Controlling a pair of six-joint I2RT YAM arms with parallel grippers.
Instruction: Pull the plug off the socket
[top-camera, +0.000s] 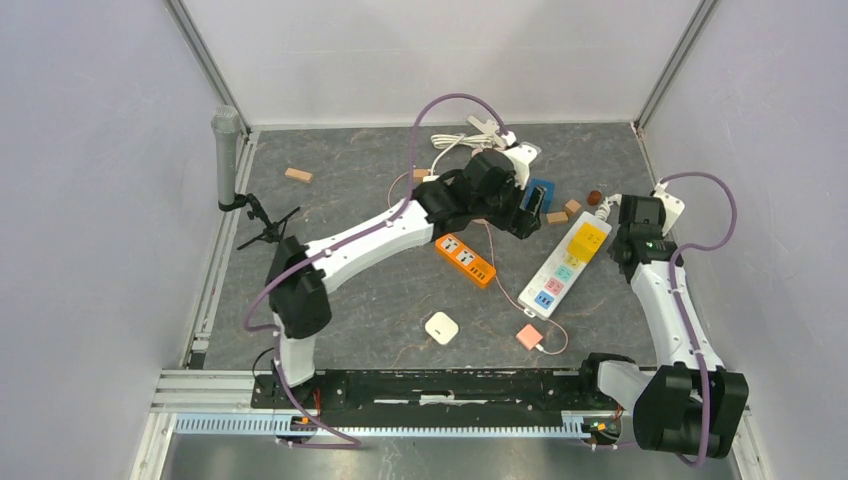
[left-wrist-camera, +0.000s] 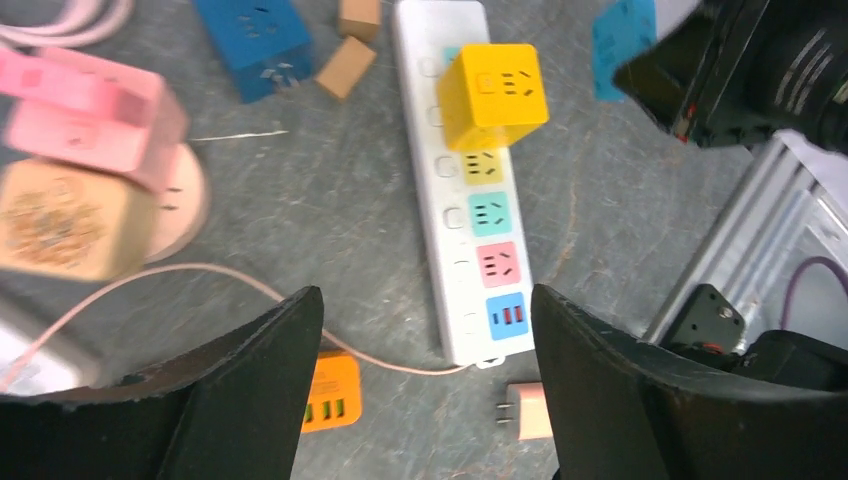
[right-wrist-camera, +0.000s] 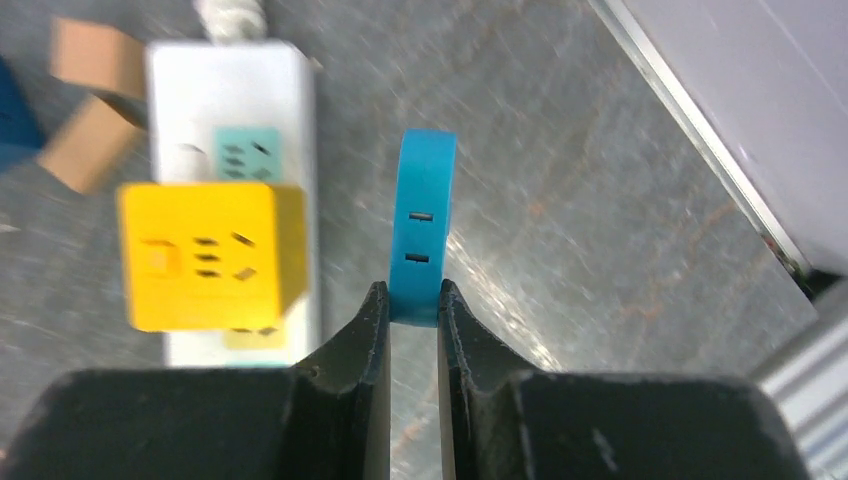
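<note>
A white power strip (top-camera: 553, 278) with coloured sockets lies right of centre, also in the left wrist view (left-wrist-camera: 440, 200) and the right wrist view (right-wrist-camera: 230, 90). A yellow cube adapter (top-camera: 587, 238) is plugged in near its far end (left-wrist-camera: 493, 95) (right-wrist-camera: 205, 255). My right gripper (right-wrist-camera: 412, 295) is shut on a thin blue plug (right-wrist-camera: 422, 225), held off the strip above bare table to its right; the plug also shows in the left wrist view (left-wrist-camera: 625, 40). My left gripper (left-wrist-camera: 425, 300) is open and empty, above the table left of the strip.
An orange socket block (top-camera: 465, 260), a white square charger (top-camera: 441, 327) and a pink plug (top-camera: 529, 337) on a thin cable lie near the strip. A blue cube (left-wrist-camera: 255, 40), wooden blocks (left-wrist-camera: 345, 65) and pink adapters (left-wrist-camera: 90, 110) sit behind. A microphone (top-camera: 227, 150) stands far left.
</note>
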